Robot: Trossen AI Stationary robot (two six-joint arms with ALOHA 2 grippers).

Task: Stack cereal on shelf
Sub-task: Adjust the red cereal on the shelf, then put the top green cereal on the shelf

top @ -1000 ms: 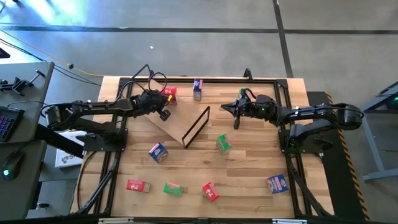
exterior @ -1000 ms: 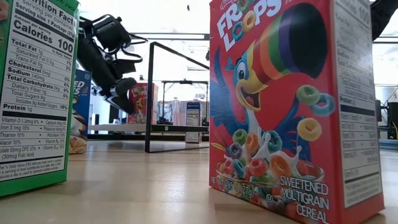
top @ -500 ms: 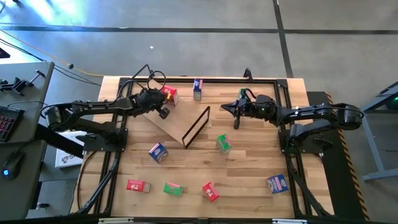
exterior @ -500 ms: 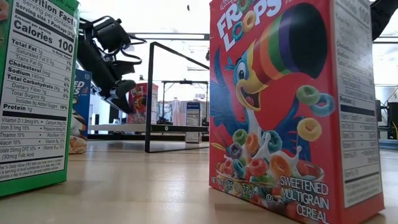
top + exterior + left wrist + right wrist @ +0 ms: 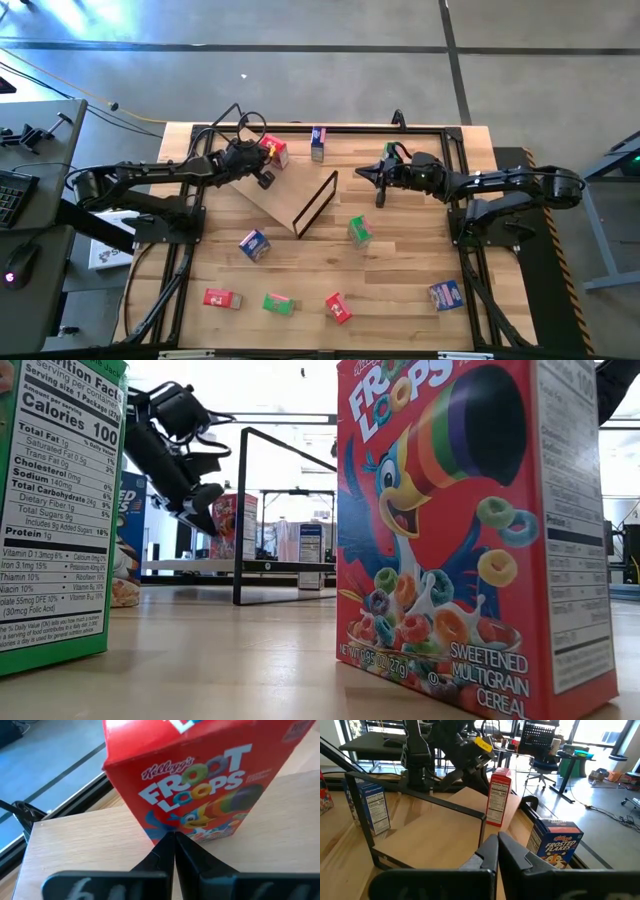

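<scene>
Left end effector (image 5: 262,176), mine, pinched together and empty, sits just at seven o'clock of the upright red cereal box (image 5: 273,152) on the shelf (image 5: 285,195); my right arm waits farther off.

Seen from above, there is one shelf (image 5: 272,196), made of one plywood panel and one dark frame (image 5: 316,203).

There are nine cereal boxes: three red, three blue and three green.
- **Red:** one Froot Loops box (image 5: 274,151) stands on the shelf. A second red box (image 5: 218,298) and a third red box (image 5: 338,307) lie well apart from the shelf.
- **Blue:** one Frosted Flakes box (image 5: 318,143) is near the shelf's frame. A second blue box (image 5: 254,243) is just beside the panel. A third blue box (image 5: 446,294) is well apart from the shelf.
- **Green:** one green box (image 5: 359,230) is near the frame. A second green box is partly hidden behind the right gripper. The third green box is well apart from the shelf.

There are two arms: the left arm (image 5: 150,175) and the right arm (image 5: 500,182).

There is one table (image 5: 400,270).
</scene>
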